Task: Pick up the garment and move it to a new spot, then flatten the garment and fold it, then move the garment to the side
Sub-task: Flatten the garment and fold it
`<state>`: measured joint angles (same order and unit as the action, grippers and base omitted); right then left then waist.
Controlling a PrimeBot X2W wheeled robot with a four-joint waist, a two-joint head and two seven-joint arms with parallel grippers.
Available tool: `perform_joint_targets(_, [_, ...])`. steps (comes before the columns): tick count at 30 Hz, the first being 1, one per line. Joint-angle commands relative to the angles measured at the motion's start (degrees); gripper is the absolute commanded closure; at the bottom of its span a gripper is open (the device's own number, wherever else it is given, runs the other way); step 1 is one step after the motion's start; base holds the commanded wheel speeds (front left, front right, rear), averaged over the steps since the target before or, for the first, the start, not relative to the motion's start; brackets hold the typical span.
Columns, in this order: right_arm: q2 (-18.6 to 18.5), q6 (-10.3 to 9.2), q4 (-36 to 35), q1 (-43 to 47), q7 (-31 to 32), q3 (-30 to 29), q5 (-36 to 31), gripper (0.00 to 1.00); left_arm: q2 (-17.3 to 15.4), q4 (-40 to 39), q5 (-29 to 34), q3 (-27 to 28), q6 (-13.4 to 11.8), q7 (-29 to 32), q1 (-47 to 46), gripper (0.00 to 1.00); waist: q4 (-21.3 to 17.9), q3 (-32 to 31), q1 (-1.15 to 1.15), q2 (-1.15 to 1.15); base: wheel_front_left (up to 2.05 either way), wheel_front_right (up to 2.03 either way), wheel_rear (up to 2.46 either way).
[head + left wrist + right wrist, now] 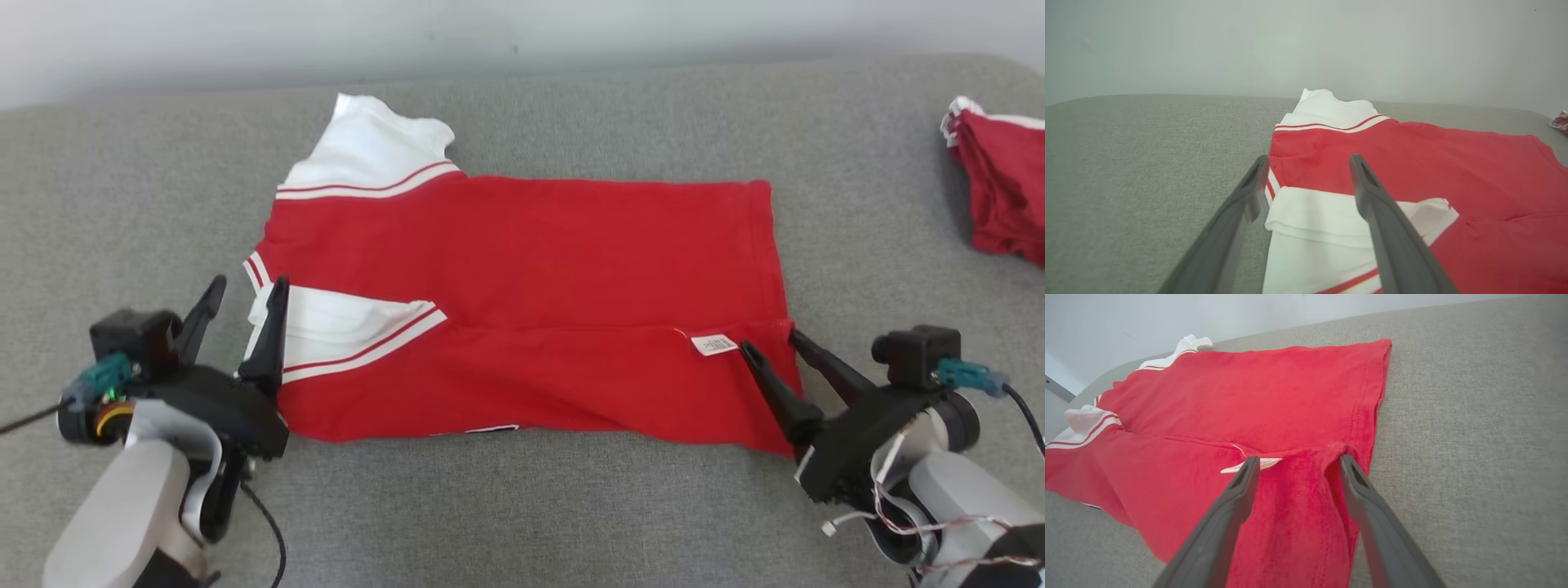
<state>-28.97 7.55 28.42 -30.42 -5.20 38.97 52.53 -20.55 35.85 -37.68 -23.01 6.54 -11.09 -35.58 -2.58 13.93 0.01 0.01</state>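
The shirt (522,269) is spread across the middle of the cushion (571,506), its near long edge already laid over toward the centre. The left gripper (249,283) is held wide open astride the edge of the near sleeve (343,322). The right gripper (768,340) is held wide open at the hem beside the label (714,344). Nothing is gripped by either. The fold is judged half done. For the far edge, both ends should be pinched at matching depth, lifted evenly and laid across together. The far sleeve (367,147) is best tucked in first, so that no creases are trapped.
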Motion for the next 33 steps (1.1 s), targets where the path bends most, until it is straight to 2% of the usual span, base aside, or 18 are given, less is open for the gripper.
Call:
perform_joint_targets(1, [-0.7, -0.16, 0.1, 1.1, -0.6, 0.3, 0.2, 0.00, 0.0, 0.5, -0.1, 0.2, 0.1, -0.6, 1.4, 0.00, 0.2, -1.8, -0.01, -0.01, 0.00, 0.00, 0.00])
perform_joint_targets(7, [-2.7, -0.16, -1.0, 4.8, -3.4, -0.2, 1.0, 0.00, -0.5, -0.6, -1.0, 1.9, -0.6, -2.9, 5.8, 0.00, 0.2, -5.5, -0.01, -0.01, 0.00, 0.00, 0.00])
perform_joint_targets(13, [-3.4, -0.16, -1.7, 8.7, -5.9, -2.5, 0.3, 0.00, -0.6, -5.7, -1.0, 4.8, -3.0, -4.0, 12.4, 0.00, 0.0, -8.0, -0.01, -0.01, 0.00, 0.00, 0.00])
perform_joint_targets(23, [-1.3, -0.16, -2.6, 15.7, -7.9, -9.6, -1.3, 0.00, 1.3, -15.0, 2.3, 7.2, -6.5, -4.1, 23.3, 0.00, 0.8, -9.2, -0.01, -0.01, 0.00, 0.00, 0.00])
perform_joint_targets(28, [0.0, -0.16, -2.9, 17.0, -7.1, -11.8, -3.3, 0.00, 1.3, -15.0, 3.4, 6.3, -6.8, -4.1, 25.3, 0.00, 1.0, -9.0, -0.01, -0.01, 0.00, 0.00, 0.00])
perform_joint_targets(33, [1.9, -0.16, -2.7, 15.4, -5.9, -13.4, -7.7, 0.00, 0.7, -12.3, 3.7, 5.7, -6.6, -3.3, 23.4, 0.00, 0.9, -7.5, -0.01, -0.01, 0.00, 0.00, 0.00])
